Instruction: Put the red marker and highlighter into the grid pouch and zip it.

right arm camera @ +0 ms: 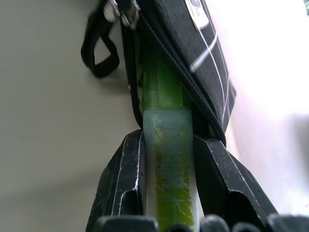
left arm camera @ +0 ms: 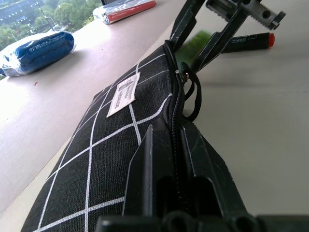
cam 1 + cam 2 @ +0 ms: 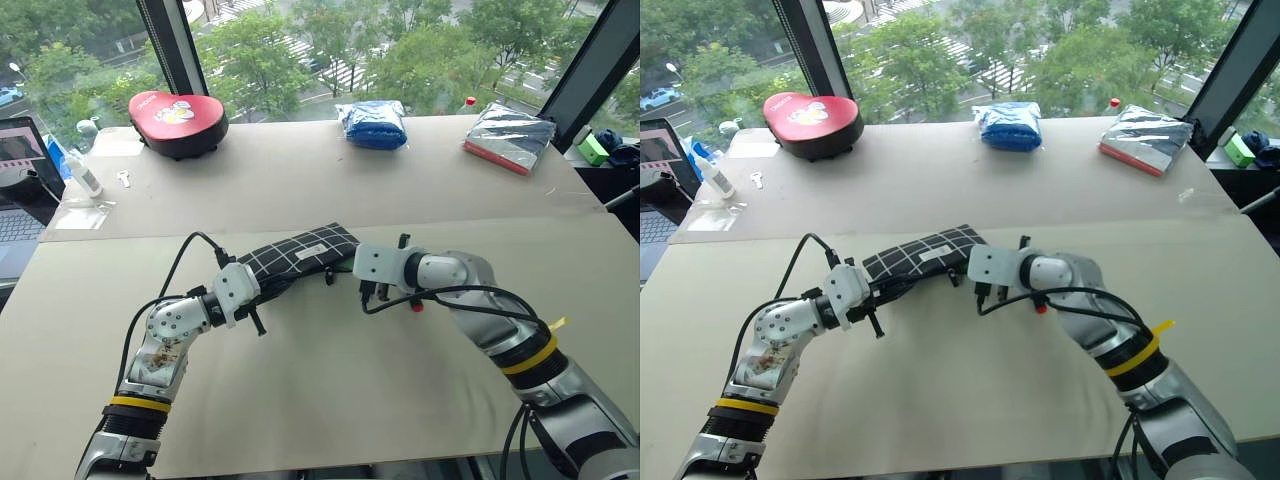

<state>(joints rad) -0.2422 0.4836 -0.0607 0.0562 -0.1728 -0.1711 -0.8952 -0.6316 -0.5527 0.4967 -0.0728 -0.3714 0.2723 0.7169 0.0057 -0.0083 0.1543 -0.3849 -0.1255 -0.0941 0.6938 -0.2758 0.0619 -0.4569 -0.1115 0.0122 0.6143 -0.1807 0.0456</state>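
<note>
The grid pouch [image 3: 300, 255] lies black with white lines at the table's middle. Its mouth is open at the right end, with the cord pull [image 1: 99, 48] hanging beside it. My left gripper [image 2: 169, 128] is shut on the pouch's zipper edge near its left end. My right gripper [image 1: 168, 140] is shut on the light-green highlighter [image 1: 164, 96], whose front end sits inside the pouch's mouth. The red marker [image 2: 246, 43] lies on the table under the right gripper, its red tip [image 3: 416, 306] showing under the wrist.
At the table's far edge stand a red heart-shaped box [image 3: 178, 115], a blue bag [image 3: 372, 125] and a silver packet [image 3: 508, 135]. A laptop [image 3: 15, 190] and a small bottle [image 3: 85, 175] are at the far left.
</note>
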